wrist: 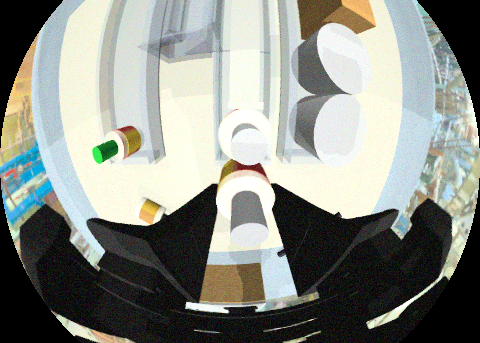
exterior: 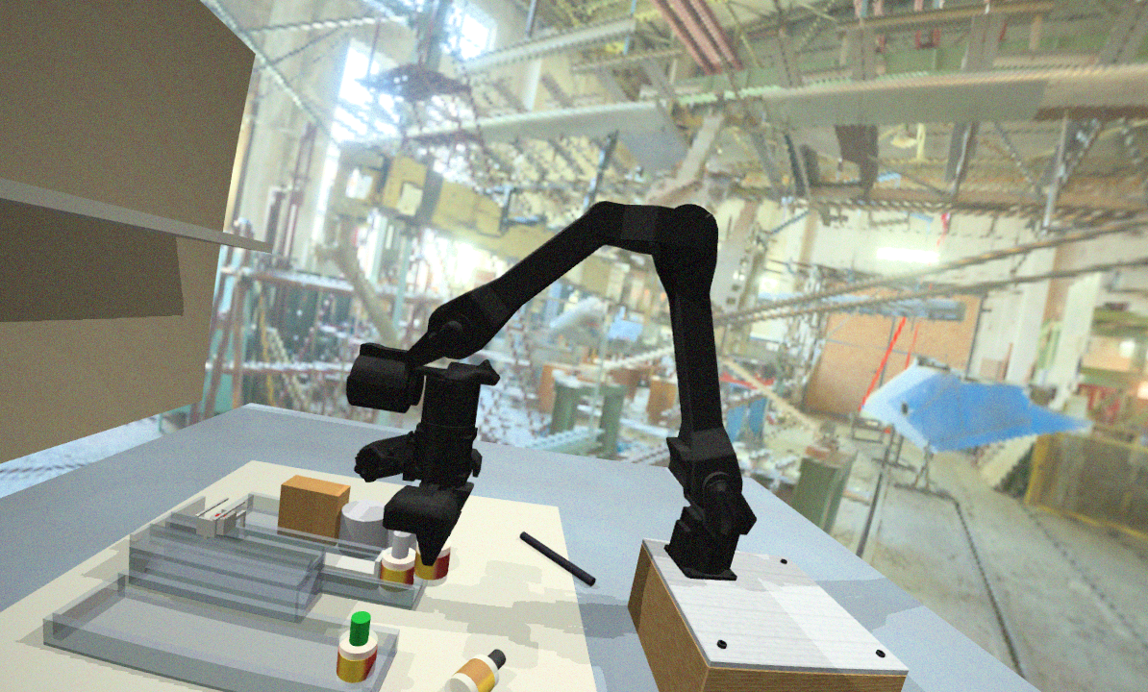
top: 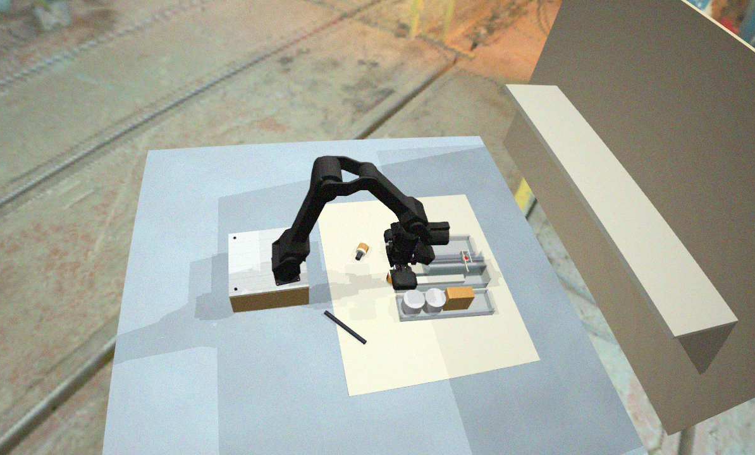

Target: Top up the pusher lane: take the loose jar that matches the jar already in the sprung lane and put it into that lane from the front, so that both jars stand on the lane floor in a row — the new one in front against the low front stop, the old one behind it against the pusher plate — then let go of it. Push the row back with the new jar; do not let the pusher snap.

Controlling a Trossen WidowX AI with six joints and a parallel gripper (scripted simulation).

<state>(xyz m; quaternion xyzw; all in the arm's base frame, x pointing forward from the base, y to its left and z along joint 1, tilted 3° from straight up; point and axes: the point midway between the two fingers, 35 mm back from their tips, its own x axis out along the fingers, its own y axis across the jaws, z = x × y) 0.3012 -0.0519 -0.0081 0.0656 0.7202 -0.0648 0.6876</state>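
Standing leftmost in the wrist view, a green-capped jar (exterior: 357,660) (wrist: 128,142) occupies an outer lane's front end. Next, an orange-labelled jar (top: 362,249) (exterior: 475,674) (wrist: 150,210) lies on its side. Centrally, the gripper (top: 392,281) (exterior: 430,559) (wrist: 244,189), part-way open, grips the grey-capped new jar (top: 389,278) (exterior: 440,565) (wrist: 245,195) upright, just before the matching lane jar (exterior: 397,568) (wrist: 240,125); whether they touch, I cannot tell. Rightward, two white cylinders (top: 413,301) (exterior: 362,520) (wrist: 342,128) stand before a wooden block (top: 458,297) (exterior: 312,507) (wrist: 360,18).
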